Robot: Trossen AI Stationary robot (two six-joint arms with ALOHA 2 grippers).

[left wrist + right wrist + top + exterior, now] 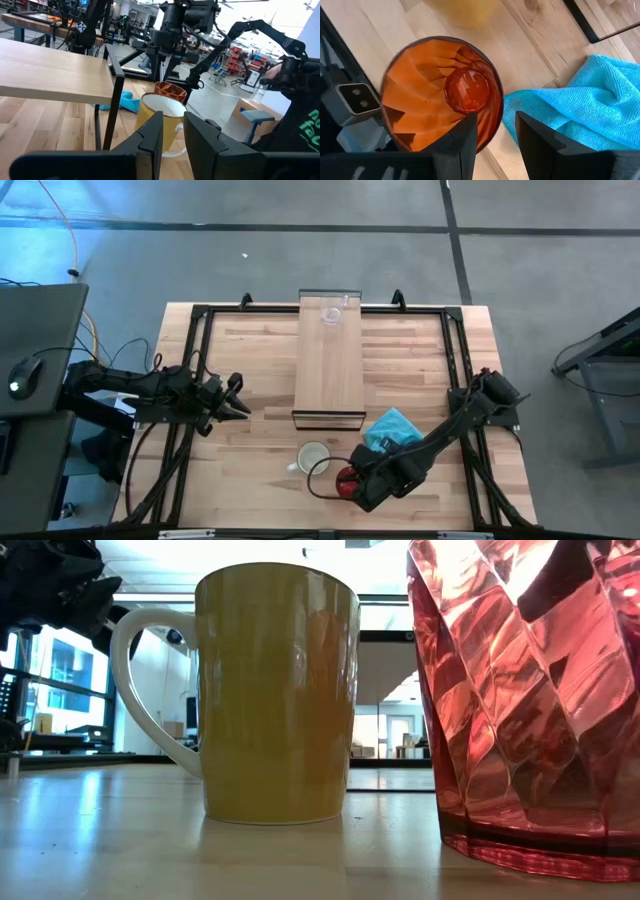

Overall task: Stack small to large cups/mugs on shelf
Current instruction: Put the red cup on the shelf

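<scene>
One right finger (457,145) inside red cup (440,95).

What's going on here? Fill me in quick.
The right gripper is over the red cup at the table's near edge, one finger inside the rim and one outside, not yet closed. The mug stands beside it, the teal cloth just behind. The small glass already sits at the far end of the shelf. The left gripper waits open to the shelf's left, holding nothing.
</scene>
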